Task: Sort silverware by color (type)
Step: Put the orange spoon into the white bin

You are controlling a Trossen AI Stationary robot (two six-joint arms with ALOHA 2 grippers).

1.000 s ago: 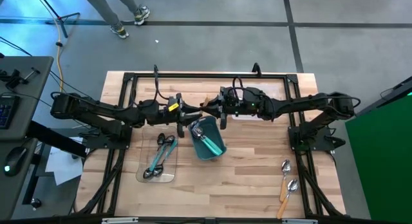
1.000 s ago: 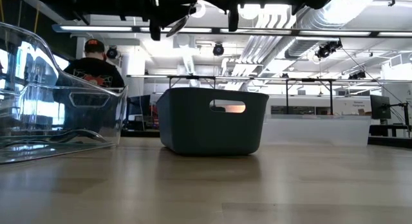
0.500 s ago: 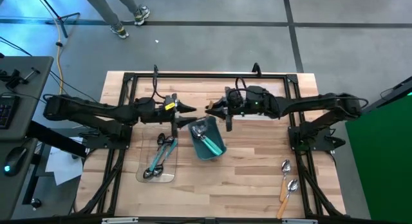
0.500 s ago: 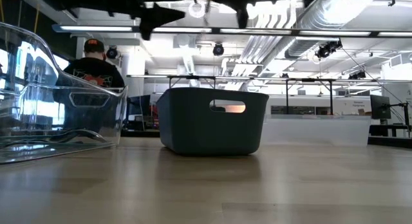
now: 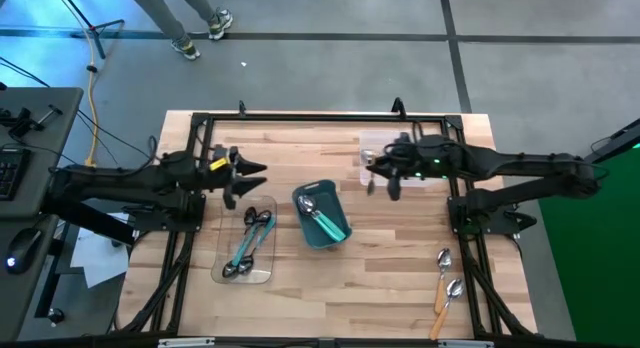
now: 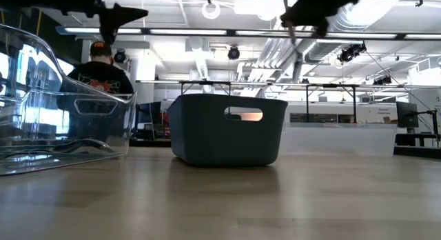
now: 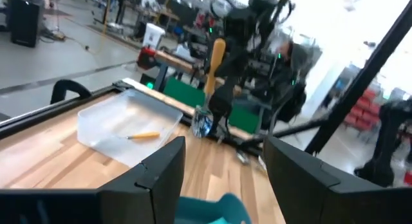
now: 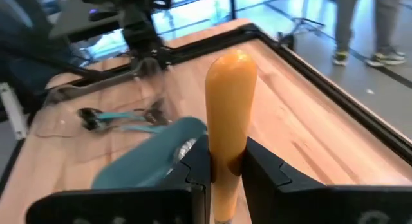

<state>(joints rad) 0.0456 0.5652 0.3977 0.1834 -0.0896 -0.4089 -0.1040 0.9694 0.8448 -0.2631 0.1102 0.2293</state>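
Above the far right of the worktop [image 5: 400, 288], the right end effector [image 5: 383, 178] clamps an orange-handled spoon [image 8: 229, 114] upright over a clear tray [image 5: 375, 153]. The left end effector [image 5: 255, 175] hangs with fingers spread wide, empty, beyond a second clear tray [image 5: 225, 271] holding teal spoons [image 5: 248, 246]. More teal spoons lie in the teal bin [image 5: 310, 235]; two orange spoons [image 5: 445, 288] rest at the worktop's near right.

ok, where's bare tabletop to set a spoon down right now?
Bare wood: the near strip between the clear tray of teal spoons and the two orange spoons, in front of the teal bin. The far edge between the arms looks free too. Crowded: the far-right clear tray under the right gripper.
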